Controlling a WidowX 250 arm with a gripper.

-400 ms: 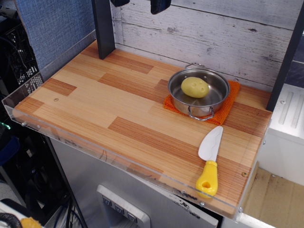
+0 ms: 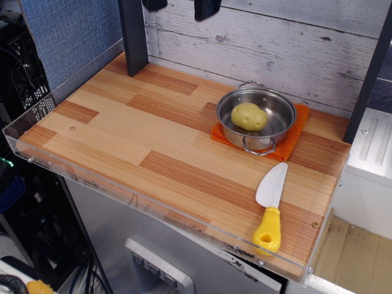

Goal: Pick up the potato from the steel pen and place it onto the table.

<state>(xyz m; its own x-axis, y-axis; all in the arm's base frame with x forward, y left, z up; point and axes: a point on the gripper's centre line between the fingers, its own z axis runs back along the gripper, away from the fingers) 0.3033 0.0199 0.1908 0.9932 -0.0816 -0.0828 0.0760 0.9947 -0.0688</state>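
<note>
The pale-yellow potato (image 2: 248, 116) lies inside the shiny round steel pen (image 2: 283, 114), which stands on an orange mat at the back right of the wooden table (image 2: 122, 131). My gripper (image 2: 180, 5) hangs at the very top edge of the view, high above the table and well to the left of the pen. Only its two dark fingertips (image 2: 207, 7) show. They stand wide apart with nothing between them.
A white toy knife with a yellow handle (image 2: 269, 208) lies near the front right corner. The orange mat (image 2: 294, 142) sits under the pen. A dark post (image 2: 133, 37) rises at the back left. A clear acrylic rim (image 2: 122, 191) runs along the table edges.
The potato has shifted slightly left and toward the front inside the pen. The gripper has stayed at the top edge.
</note>
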